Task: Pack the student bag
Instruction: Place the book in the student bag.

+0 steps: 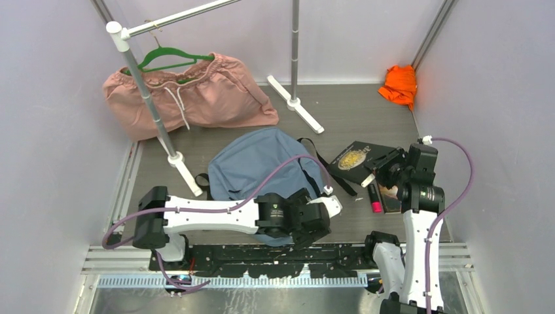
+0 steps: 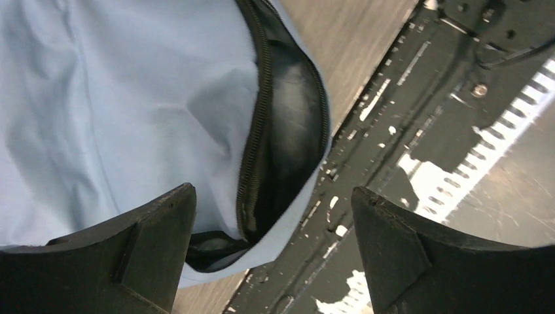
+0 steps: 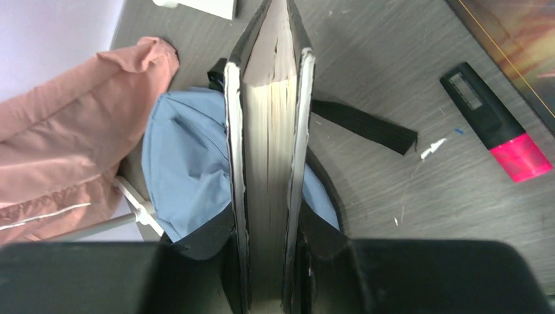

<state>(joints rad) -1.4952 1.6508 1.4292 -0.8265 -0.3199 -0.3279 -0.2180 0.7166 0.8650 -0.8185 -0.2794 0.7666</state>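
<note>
The student bag (image 1: 262, 163), a dusty-blue backpack, lies in the middle of the table. In the left wrist view its open zipper mouth (image 2: 281, 131) shows a dark inside. My left gripper (image 2: 273, 242) hangs open over the bag's near corner with nothing between its fingers (image 2: 150, 242). In the top view that gripper (image 1: 329, 208) sits at the bag's near right edge. My right gripper (image 1: 377, 171) is shut on a black-covered book (image 1: 357, 159), right of the bag. The book (image 3: 268, 131) stands edge-on between the jaws, pointing at the bag (image 3: 183, 157).
A pink highlighter (image 1: 375, 198) and a second book (image 3: 517, 39) lie right of the bag, beside a black strap (image 3: 366, 124). A pink garment (image 1: 196, 95) on a green hanger hangs on a rack at back left. An orange cloth (image 1: 399, 84) sits at back right.
</note>
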